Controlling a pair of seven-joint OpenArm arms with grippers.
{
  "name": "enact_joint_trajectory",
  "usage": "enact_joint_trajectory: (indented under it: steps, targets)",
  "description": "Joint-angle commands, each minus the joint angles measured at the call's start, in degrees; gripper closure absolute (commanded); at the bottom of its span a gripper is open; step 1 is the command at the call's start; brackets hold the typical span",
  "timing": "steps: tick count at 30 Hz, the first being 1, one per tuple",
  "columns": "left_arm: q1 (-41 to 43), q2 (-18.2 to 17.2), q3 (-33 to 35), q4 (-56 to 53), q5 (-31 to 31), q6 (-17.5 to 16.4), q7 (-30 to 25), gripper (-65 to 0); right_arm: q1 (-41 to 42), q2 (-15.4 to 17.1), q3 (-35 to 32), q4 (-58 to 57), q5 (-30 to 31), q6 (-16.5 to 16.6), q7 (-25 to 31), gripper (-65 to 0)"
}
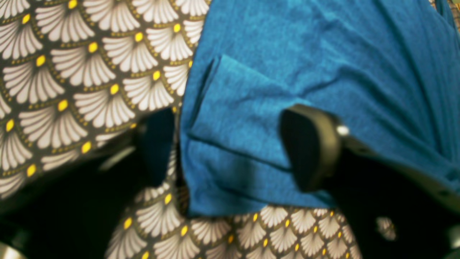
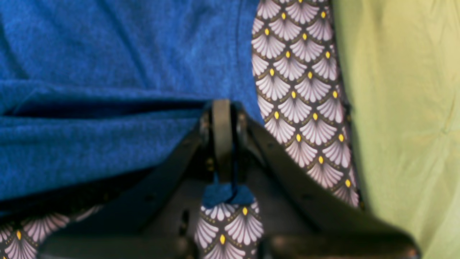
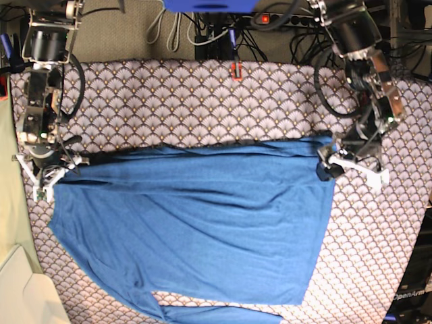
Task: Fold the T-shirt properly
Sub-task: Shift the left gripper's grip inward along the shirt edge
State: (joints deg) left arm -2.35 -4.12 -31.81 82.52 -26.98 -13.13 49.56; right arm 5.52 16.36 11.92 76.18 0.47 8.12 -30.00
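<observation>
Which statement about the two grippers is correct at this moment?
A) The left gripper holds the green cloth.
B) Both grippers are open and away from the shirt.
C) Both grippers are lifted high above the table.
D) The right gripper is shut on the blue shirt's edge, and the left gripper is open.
D: in the right wrist view the right gripper pinches the edge of the T-shirt, while the left gripper stands with its jaws apart around a shirt corner.

A dark tablecloth printed with white fan-shaped scallops and yellow dots covers the work surface. A yellow-green cloth lies beside its edge. Behind it, tangled black cables (and a small red object).
</observation>
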Motion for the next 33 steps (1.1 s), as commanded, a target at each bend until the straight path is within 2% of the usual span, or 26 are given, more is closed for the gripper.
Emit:
enact_joint_trajectory:
  steps: [1,6,20,33]
  targets:
    - [-0.16,-0.5,-0.23,2.18,-0.84,-0.28,-0.64,-54.3,1.12,0.91,0.34,1.05,-0.07,-0.25,1.47,0.0]
    - [1.34,-0.14,-0.23,5.08,-0.84,0.07,-0.64,-58.7,1.12,0.91,0.34,1.05,-0.07,-0.25,1.47,0.0]
    - [2.13,3.02,0.21,1.48,-0.75,0.16,-0.64,-58.6,1.03,0.21,0.34,1.05,-0.07,-0.25,1.47,0.0]
    - [3.36,3.11,-0.06,-1.16,-0.75,-0.19,-0.64,-58.6,1.03,0.21,0.34,1.05,-0.07,-0.25,1.47,0.0]
